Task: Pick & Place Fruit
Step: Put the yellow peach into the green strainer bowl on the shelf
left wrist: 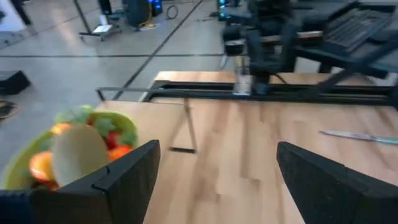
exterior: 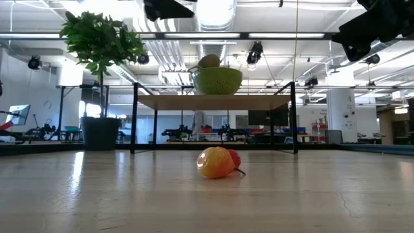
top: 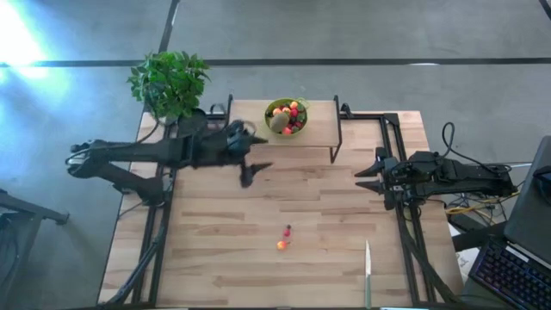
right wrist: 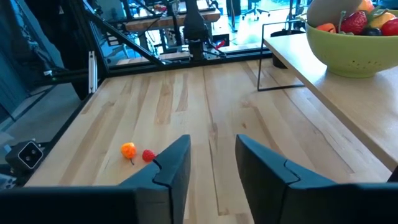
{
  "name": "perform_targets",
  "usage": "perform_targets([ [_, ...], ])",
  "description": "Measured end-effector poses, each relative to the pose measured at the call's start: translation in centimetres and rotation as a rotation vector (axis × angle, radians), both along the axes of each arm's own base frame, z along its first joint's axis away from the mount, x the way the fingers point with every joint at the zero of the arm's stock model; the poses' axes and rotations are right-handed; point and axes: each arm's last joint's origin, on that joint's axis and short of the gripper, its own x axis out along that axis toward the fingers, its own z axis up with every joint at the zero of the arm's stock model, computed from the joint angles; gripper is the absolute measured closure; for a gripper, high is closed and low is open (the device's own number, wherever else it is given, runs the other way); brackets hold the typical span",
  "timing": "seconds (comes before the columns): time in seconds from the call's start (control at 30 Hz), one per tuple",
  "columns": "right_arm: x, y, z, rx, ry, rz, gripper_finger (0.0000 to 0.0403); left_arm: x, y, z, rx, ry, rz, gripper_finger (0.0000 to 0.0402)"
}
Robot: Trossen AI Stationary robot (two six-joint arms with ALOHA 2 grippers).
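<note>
Still loose mid-table: orange fruit [top: 281,245] and red berry [top: 287,231], close together but not touching. Left gripper [top: 250,172] wide, empty; right gripper [top: 368,173] narrowly parted, empty. Approach straight down, pinching one only.

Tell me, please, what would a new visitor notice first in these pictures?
Probably the lime-green bowl heaped with fruit, standing on a raised wooden shelf at the table's far edge. Next, two small fruits, orange and red, lie alone on the open table in the middle, between the left gripper and the right gripper.

Potted plant [top: 169,83], bowl [top: 275,109], knife [top: 368,274]
</note>
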Motion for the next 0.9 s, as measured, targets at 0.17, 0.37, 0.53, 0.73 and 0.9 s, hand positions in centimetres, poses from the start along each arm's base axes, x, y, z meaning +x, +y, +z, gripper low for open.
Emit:
perform_targets([
  [0.17,0.0,0.0,0.0,0.000,0.000,0.000,0.0265,-2.6,-2.9,-3.1,-0.014,-0.007,-0.023,0.0073],
  [0.37,0.0,0.0,0.0,0.000,0.000,0.000,0.0249,-5.8,-4.9,-6.0,-0.024,-0.036,-0.078,0.0073],
  [0.53,0.0,0.0,0.1,-0.001,-0.014,0.000,0.0238,-7.9,-5.6,-8.4,-0.042,-0.030,-0.135,0.0073],
  [0.73,0.4,0.0,0.8,-0.084,-0.088,0.009,0.0225,-9.4,-5.6,-11.4,-0.061,-0.034,-0.152,0.0073],
  [0.9,1.4,0.0,2.6,0.004,-0.259,-0.007,0.0219,-10.3,-5.4,-13.6,-0.042,-0.057,-0.162,0.0073],
])
